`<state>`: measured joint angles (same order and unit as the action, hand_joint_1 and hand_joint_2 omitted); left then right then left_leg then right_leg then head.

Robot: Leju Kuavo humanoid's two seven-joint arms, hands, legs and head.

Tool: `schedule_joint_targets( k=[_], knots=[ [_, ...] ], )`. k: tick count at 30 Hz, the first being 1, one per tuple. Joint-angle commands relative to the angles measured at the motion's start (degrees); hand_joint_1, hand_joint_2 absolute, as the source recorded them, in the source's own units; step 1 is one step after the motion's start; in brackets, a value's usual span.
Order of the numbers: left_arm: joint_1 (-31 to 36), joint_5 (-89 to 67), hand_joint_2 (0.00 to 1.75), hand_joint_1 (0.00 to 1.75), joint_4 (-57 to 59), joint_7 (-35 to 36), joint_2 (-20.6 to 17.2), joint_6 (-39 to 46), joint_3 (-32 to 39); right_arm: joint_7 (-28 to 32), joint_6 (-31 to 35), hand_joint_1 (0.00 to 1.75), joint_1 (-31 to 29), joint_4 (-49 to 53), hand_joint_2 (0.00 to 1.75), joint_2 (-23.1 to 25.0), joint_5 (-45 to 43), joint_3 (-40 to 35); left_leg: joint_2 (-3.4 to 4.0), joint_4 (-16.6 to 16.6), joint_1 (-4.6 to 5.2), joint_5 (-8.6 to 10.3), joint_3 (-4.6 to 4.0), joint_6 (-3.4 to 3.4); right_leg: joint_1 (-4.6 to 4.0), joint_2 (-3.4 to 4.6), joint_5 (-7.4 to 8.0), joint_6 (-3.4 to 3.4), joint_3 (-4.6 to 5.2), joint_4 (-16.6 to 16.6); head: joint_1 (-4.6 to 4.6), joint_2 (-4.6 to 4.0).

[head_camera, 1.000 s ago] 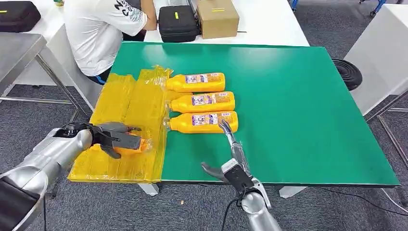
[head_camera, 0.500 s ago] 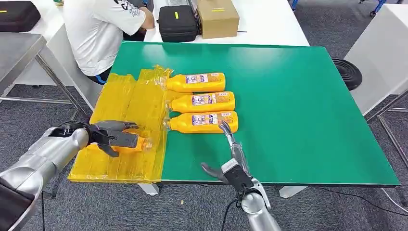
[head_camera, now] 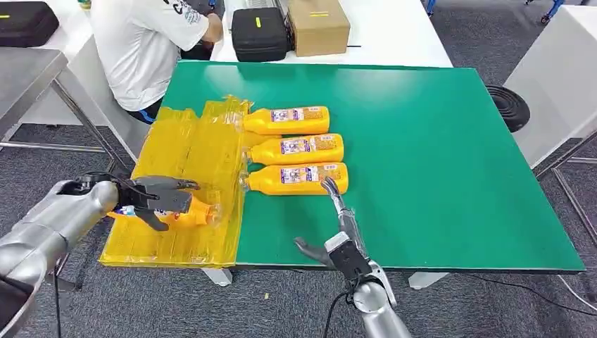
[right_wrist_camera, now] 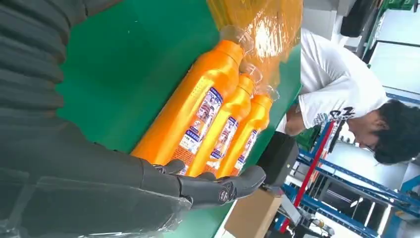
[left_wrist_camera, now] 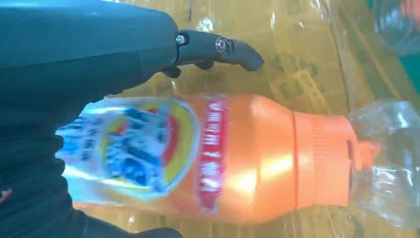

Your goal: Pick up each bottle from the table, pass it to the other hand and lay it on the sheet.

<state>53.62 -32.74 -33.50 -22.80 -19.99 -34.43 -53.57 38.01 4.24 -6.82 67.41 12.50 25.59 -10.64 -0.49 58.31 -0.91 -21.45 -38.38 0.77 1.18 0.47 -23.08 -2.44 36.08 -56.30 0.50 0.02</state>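
Bottles: one orange bottle (head_camera: 184, 212) lies on its side on the yellow sheet (head_camera: 190, 162) at the near left of the green table (head_camera: 436, 141), with the left robot hand (head_camera: 156, 199) open over its labelled body. Three more bottles (head_camera: 296, 149) lie side by side on the table just beside the sheet's edge. The right robot hand (head_camera: 336, 229) holds nothing, fingers spread, one fingertip well above the base of the nearest of the three. A person (head_camera: 151, 42) sits at the far end.
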Motion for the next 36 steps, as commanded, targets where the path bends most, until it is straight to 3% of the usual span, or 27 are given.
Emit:
schedule_joint_targets(
  k=[1, 8, 11, 17, 21, 24, 26, 31, 33, 36],
  knots=[
    [3.5, 1.1, 1.75, 0.0, -3.6, 0.5, -3.1, -1.1, -4.2, -0.1, 0.2, 0.0, -1.7, -2.8, 1.75, -0.9, -0.1, -0.3, 0.04, 0.0, -0.04, -0.1, 0.15, 0.0, -0.07, -0.03, -0.08, 0.1, -0.17, 0.0, -0.02, 0.0],
    [5.0, 9.9, 1.75, 0.0, -9.6, 0.9, -6.6, -2.9, -4.9, -0.3, 0.4, 0.0, -2.0, -3.1, 1.75, -1.1, -0.3, -0.5, 0.07, 0.1, -0.08, -0.21, 0.19, 0.0, -0.11, -0.02, -0.17, 0.16, -0.23, -0.1, -0.02, 0.0],
    [4.9, 10.7, 1.75, 0.0, -9.9, 1.4, -6.3, -2.6, -4.8, -0.3, 0.4, 0.0, -2.0, -3.0, 1.75, -1.1, -0.3, -0.5, 0.03, 0.1, -0.07, -0.12, 0.12, 0.0, -0.09, -0.03, -0.1, 0.12, -0.17, 0.0, -0.02, 0.0],
    [-5.3, 19.2, 1.75, 0.0, -8.1, -6.0, 0.5, 17.7, 8.2, -2.8, 2.9, 0.0, -1.8, -1.8, 1.75, -1.5, 4.1, -0.7, -0.03, -0.1, 0.06, -0.07, 0.31, 0.03, 0.03, -0.09, -0.09, 0.08, -0.33, 0.1, -0.02, 0.0],
    [-12.5, 21.7, 1.75, 0.0, -9.0, -5.9, 6.6, 29.9, 19.4, -10.0, 6.4, 0.0, -7.9, -5.1, 1.75, -3.5, 15.3, 1.4, -0.02, -0.1, 0.1, -0.05, 0.21, 0.04, 0.07, -0.07, -0.06, 0.05, -0.23, 0.1, -0.02, 0.0],
    [-13.7, 20.7, 1.75, 0.0, -10.6, -5.4, 7.2, 31.2, 21.0, -10.9, 6.0, 0.0, -9.1, -5.7, 1.75, -3.8, 18.1, 2.3, -0.05, -0.1, 0.15, -0.06, 0.26, 0.07, 0.11, -0.11, -0.07, 0.06, -0.32, 0.1, -0.02, 0.0],
    [-17.7, 20.8, 1.75, 0.0, -13.8, -5.9, 9.6, 34.2, 25.8, -14.0, 6.4, 0.0, -13.3, -8.9, 1.75, -5.1, 22.7, 2.2, -0.05, 0.0, 0.15, -0.05, 0.17, 0.05, 0.12, -0.12, -0.05, 0.05, -0.18, 0.1, -0.02, 0.0],
    [-27.8, 17.8, 1.75, 0.0, -23.6, -6.8, 15.5, 39.5, 33.3, -18.6, 4.9, 0.0, -33.7, -33.2, 1.75, -8.8, 30.1, 0.0, 0.22, -0.1, 0.26, -0.09, 0.29, 0.1, 0.22, 0.14, 0.04, 0.0, -0.26, 0.1, -0.02, 0.0],
    [-29.6, 16.7, 1.75, 0.0, -25.1, -6.3, 16.9, 39.8, 35.2, -20.2, 4.9, 0.0, -38.2, -39.1, 1.75, -8.8, 32.3, -1.1, 0.25, 0.0, 0.22, -0.11, 0.26, 0.09, 0.17, 0.17, 0.04, -0.02, -0.23, 0.1, 0.02, 0.0],
    [-30.1, 15.6, 1.75, 0.0, -25.6, -6.0, 17.4, 40.0, 36.2, -21.5, 3.9, 0.0, -39.9, -41.2, 1.75, -8.7, 33.4, -1.8, 0.11, 0.0, 0.2, -0.03, 0.1, 0.14, 0.16, 0.05, 0.05, -0.06, -0.14, 0.1, -0.04, 0.0]
  ],
)
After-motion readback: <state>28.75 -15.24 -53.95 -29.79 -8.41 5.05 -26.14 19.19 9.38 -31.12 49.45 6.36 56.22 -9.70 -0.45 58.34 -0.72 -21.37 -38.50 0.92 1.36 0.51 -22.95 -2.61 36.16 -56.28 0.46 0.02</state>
